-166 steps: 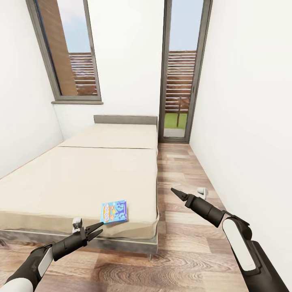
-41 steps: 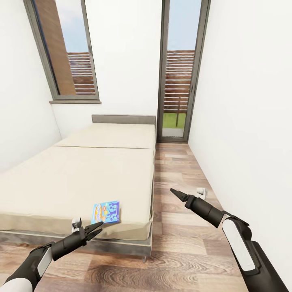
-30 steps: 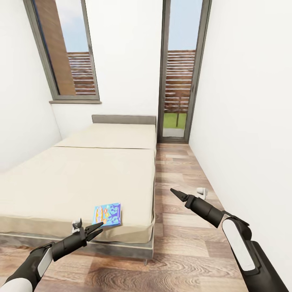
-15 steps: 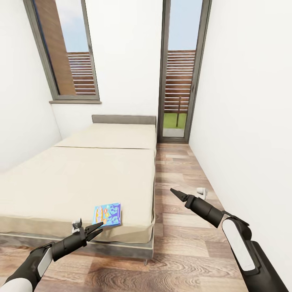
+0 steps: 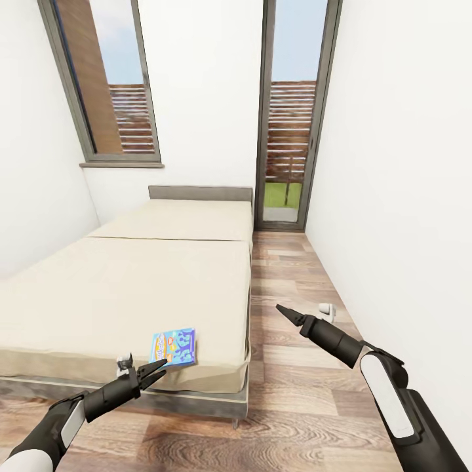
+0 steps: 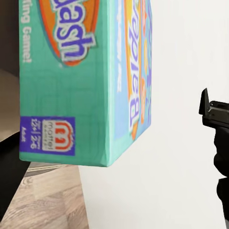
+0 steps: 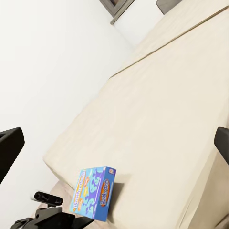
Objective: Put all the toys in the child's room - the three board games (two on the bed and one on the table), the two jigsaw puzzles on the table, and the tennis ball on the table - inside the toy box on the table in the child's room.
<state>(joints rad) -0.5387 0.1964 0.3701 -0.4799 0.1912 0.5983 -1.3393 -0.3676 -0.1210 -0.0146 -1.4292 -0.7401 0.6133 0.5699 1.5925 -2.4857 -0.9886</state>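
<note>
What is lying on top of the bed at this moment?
One small blue cartoon-printed board game box lies flat on the cream-beige bed, near its foot-end edge. Otherwise the visible mattress is bare. The bed's near-left corner is out of frame.

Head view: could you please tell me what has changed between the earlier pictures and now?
The whole picture shifted slightly, with the bed and the blue board game sliding left together, so the camera moved, not the things. Nothing was grasped or released. The game still lies near the bed's corner. The left gripper and right gripper stay open.

A blue board game (image 5: 174,346) lies on the bed (image 5: 131,288).
</note>
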